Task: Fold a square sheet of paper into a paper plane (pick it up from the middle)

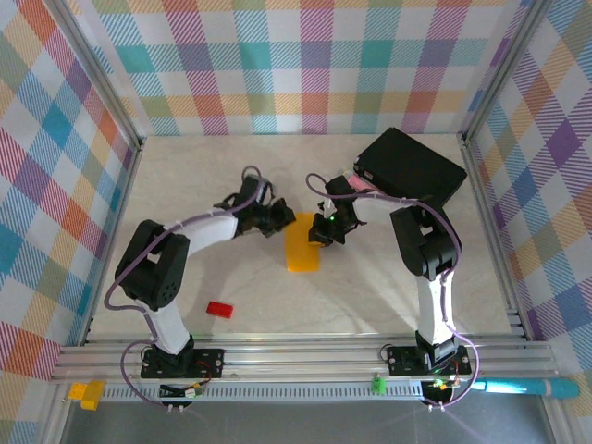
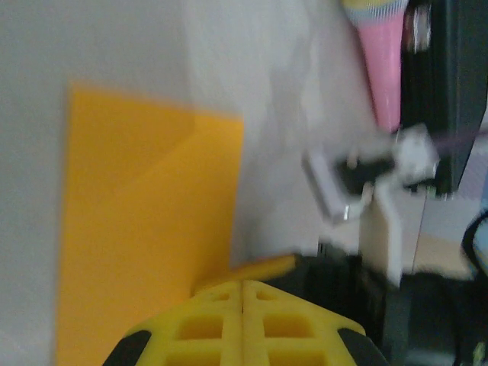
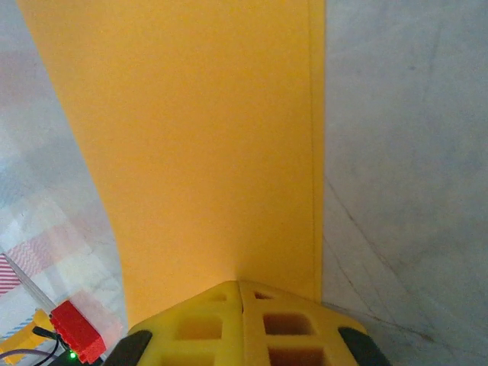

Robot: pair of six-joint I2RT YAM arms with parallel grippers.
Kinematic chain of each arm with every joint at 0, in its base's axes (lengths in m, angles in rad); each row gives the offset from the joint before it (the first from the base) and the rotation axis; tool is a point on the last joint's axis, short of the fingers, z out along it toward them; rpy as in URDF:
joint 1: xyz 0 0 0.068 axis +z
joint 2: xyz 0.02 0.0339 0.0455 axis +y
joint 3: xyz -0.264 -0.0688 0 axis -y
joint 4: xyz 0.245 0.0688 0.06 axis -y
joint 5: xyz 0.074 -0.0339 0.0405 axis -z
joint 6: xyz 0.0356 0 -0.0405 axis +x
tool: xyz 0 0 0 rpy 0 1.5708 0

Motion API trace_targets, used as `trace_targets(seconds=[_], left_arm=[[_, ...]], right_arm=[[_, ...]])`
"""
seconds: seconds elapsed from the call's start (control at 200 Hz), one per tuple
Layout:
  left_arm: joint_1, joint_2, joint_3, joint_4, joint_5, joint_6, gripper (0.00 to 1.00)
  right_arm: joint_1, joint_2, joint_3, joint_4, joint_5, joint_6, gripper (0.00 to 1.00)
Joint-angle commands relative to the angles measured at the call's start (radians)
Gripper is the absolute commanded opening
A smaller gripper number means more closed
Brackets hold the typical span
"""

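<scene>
The square sheet of paper point(image 1: 302, 250), orange-yellow and folded into a narrow rectangle, lies in the middle of the table. My left gripper point(image 1: 287, 222) is above its far left corner and my right gripper point(image 1: 320, 235) at its far right edge. In the left wrist view the yellow fingers point(image 2: 244, 284) are shut, their tips in the air, clear of the paper point(image 2: 137, 213). The right wrist view has the right gripper point(image 3: 240, 284) shut where the paper point(image 3: 206, 137) runs into its tips, with the sheet curving up on the left.
A black box point(image 1: 412, 168) stands at the back right, close behind the right arm. A pink stick point(image 2: 385, 61) lies beside it. A small red block point(image 1: 219, 309) sits near the front left. Plaid walls enclose the table on three sides.
</scene>
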Motion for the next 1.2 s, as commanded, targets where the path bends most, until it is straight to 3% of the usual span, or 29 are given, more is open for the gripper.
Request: trace_targets(seconds=[0.0, 0.195, 0.645, 0.905, 1.195], left_arm=[[-0.046, -0.021, -0.114, 0.132, -0.039, -0.186, 0.0], [-0.104, -0.015, -0.187, 0.166, -0.061, -0.24, 0.0], [-0.102, 0.003, -0.327, 0.174, -0.19, -0.266, 0.0], [-0.073, -0.143, -0.391, 0.137, -0.223, -0.252, 0.0], [-0.129, -0.158, -0.34, 0.267, -0.139, -0.269, 0.0]], right_arm=[[-0.013, 0.161, -0.119, -0.145, 0.37, 0.026, 0.03], [-0.013, 0.167, -0.124, -0.138, 0.374, 0.025, 0.03], [-0.016, 0.173, -0.119, -0.154, 0.416, 0.015, 0.02], [-0.024, 0.159, -0.126, -0.162, 0.43, 0.006, 0.02], [-0.027, 0.165, -0.127, -0.158, 0.429, -0.001, 0.02]])
